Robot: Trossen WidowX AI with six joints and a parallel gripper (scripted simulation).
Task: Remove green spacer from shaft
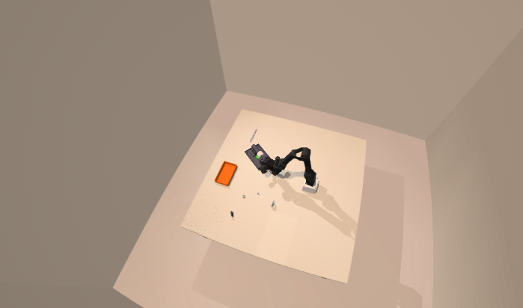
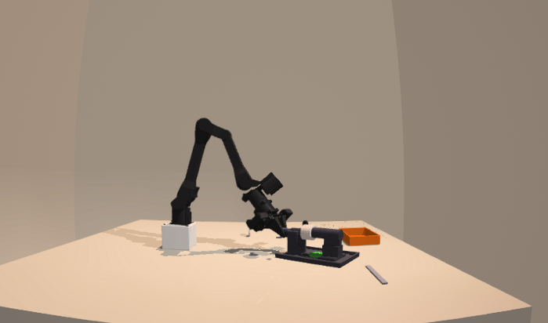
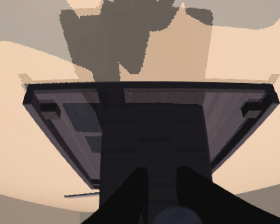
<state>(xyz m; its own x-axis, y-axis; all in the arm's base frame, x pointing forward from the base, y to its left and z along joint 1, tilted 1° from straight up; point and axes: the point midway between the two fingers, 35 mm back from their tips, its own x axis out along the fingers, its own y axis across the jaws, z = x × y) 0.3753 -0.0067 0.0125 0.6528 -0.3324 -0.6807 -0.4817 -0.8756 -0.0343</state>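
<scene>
A dark fixture stands on a rimmed base plate (image 2: 339,263) (image 3: 151,86). The dark shaft (image 2: 325,232) lies horizontally across its two upright blocks, reaching the far block (image 2: 332,248). A white spacer (image 2: 306,232) (image 1: 260,153) is around the shaft beside the near block (image 2: 295,242) (image 3: 153,140). The green spacer (image 2: 316,254) (image 1: 257,157) lies off the shaft, low on the base plate between the blocks. My gripper (image 2: 284,233) (image 3: 161,176) is shut on the shaft's near end, just outside the near block. The grip itself is mostly hidden by the fingers.
An orange tray (image 1: 216,181) (image 2: 364,240) stands beside the fixture. A thin grey bar (image 1: 254,135) (image 2: 375,274) lies beyond the fixture's far end. A small dark piece (image 1: 232,214), a small grey piece (image 1: 272,203) and a small ring (image 1: 244,196) are on the table.
</scene>
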